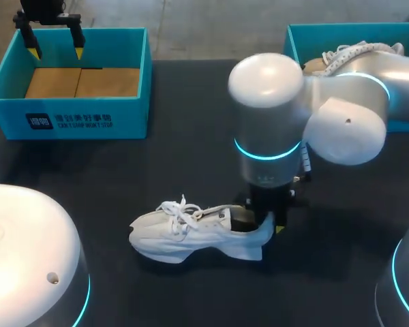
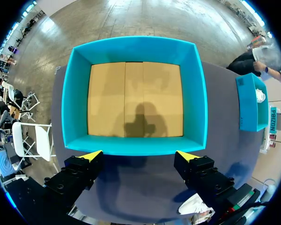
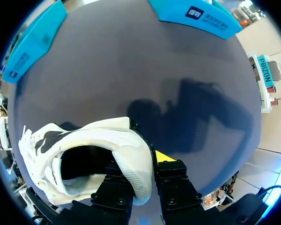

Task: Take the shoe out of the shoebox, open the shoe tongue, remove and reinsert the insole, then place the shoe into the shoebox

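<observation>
- Right wrist view: the right gripper (image 3: 139, 163) is clamped on the heel of the shoe (image 3: 79, 145). One finger is down inside the opening and the other finger (image 3: 175, 180) is outside, so the white heel wall is pinched in a narrow gap between them.
- Just beside those fingers the shoe's dark opening gapes. Its front end points away from the gripper, and the dark table (image 3: 131, 70) spreads out ahead.
- Head view: the same shoe (image 1: 191, 231) rests on its sole near the middle of the table (image 1: 191, 102). Its loose laces (image 1: 177, 208) are on top and its toe is turned toward the left arm's side. The heel is under the right gripper (image 1: 267, 216), whose arm comes in from the right and points straight down onto it.
- Left wrist view: the left gripper (image 2: 139, 155) is spread wide and holds nothing. Its two yellow tips hang just above the nearest wall of the blue shoebox (image 2: 136, 144).
- Ahead of those fingers the shoebox stands open, and a brown cardboard floor shows inside.
- Head view: the left gripper (image 1: 55, 48) is over the rim of that shoebox (image 1: 75, 116) on the side nearer the shoe, well apart from it.
- Beyond the right arm, a second blue box (image 1: 327, 30) holds another white shoe (image 1: 358, 51), which the arm partly hides.
</observation>
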### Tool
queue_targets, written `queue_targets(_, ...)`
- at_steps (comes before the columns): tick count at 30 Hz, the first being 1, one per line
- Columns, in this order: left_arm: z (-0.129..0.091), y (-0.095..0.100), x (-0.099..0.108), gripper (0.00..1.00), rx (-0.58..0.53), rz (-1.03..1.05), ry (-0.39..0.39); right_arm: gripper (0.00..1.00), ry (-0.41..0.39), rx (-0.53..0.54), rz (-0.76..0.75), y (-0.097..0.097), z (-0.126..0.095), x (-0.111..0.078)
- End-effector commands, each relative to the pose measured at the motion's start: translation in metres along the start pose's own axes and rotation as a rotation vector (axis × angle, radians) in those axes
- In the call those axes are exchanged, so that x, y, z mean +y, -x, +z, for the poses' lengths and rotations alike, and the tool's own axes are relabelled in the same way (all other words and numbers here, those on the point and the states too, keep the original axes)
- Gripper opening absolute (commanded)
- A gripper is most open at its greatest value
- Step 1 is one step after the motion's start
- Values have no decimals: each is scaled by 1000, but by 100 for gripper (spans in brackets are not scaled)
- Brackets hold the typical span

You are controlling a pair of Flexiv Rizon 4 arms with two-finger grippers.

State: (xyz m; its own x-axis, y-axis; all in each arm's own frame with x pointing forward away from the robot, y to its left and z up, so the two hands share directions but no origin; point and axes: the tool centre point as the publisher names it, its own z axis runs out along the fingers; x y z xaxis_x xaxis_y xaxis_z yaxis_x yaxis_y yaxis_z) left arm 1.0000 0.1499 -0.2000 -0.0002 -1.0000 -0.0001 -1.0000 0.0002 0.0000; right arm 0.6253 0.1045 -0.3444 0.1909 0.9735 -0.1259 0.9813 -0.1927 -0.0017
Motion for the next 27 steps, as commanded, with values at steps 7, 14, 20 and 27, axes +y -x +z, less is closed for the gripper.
queue_targets(7, 0, 0, 0, 100, 0, 0, 0, 0, 11, -108, 262, -48, 14, -4)
queue_targets(14, 0, 0, 0, 100, 0, 0, 0, 0, -10, -148, 315, -52, 21, 2)
queue_targets(20, 0, 0, 0, 100, 0, 0, 0, 0, -26, -167, 364, -56, 27, 8)
queue_targets(27, 0, 0, 0, 100, 0, 0, 0, 0, -33, -188, 407, -57, 30, 8)
